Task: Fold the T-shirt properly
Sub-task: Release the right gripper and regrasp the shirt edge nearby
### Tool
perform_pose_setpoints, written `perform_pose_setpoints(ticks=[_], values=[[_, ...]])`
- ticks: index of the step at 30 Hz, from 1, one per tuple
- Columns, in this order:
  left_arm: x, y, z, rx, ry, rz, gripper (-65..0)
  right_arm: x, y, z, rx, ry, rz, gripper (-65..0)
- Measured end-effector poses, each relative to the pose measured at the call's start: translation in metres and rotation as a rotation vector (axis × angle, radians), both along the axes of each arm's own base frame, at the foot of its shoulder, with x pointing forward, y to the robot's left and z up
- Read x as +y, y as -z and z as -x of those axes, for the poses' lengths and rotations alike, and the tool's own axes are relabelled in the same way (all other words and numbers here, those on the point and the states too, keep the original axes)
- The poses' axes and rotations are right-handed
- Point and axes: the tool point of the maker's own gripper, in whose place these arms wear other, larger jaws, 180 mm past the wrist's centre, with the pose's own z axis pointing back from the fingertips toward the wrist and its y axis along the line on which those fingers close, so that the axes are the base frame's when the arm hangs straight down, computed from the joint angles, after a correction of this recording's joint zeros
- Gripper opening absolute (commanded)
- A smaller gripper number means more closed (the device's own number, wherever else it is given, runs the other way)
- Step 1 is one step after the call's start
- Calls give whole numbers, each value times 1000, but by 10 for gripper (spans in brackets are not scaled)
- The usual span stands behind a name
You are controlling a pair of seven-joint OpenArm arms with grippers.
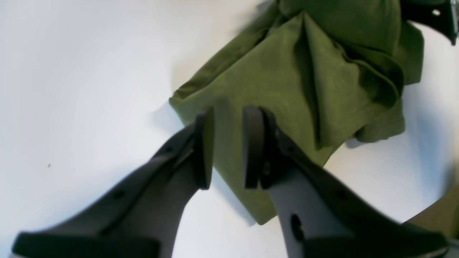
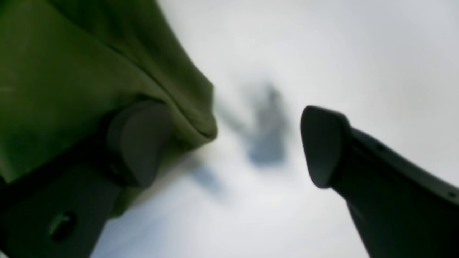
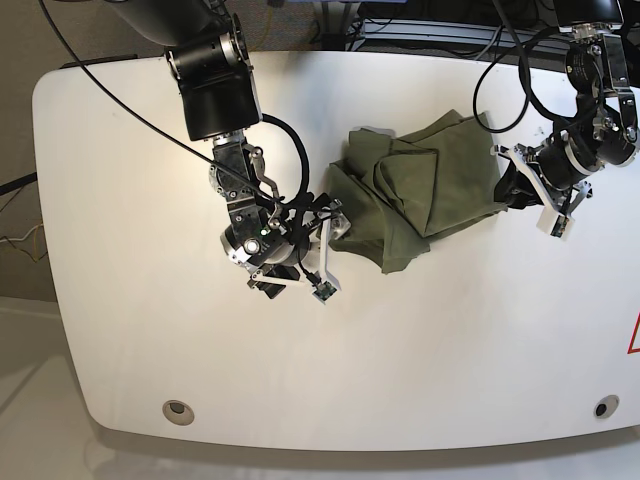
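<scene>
The olive-green T-shirt [image 3: 410, 190] lies crumpled in a bunched heap on the white table [image 3: 450, 350], right of the middle. My right gripper [image 3: 327, 225] is at the shirt's left edge. In the right wrist view its jaws are wide apart [image 2: 233, 143], and a fold of the shirt [image 2: 71, 71] drapes against one finger [image 2: 140, 139]. My left gripper [image 3: 508, 185] is at the shirt's right edge. In the left wrist view it hovers over a flat flap of the shirt [image 1: 287, 82], its pads [image 1: 204, 147] a narrow gap apart with nothing between them. The neck label is hidden.
Black cables [image 3: 290, 150] loop from the right arm over the table near the shirt. Two round holes [image 3: 178, 410] sit near the table's front edge. The table's rounded edges show on the left and front in the base view.
</scene>
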Motion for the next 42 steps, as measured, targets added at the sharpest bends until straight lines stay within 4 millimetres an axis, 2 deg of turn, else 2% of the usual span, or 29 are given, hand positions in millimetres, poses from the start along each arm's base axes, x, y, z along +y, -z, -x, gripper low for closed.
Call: perform_pose_setpoints(ticks=[16,22,27,30,42], values=[[20,16,3,31,-33,-169,-531,30,-3,11,50,-26,-21,-83],[21,39,9,88,-39,-199,-531,32,0,15,59,-26,-26,-83],[17,70,21,174,-52,-214,-531,31,4,19,70,-25,-24,-83],[11,82,20,183,-58,-215,-531,31,5,20,72,-25,-21,-83],[-6,90,3,122,-25,-220,-531,30,17,32,103,-18,-21,-84]])
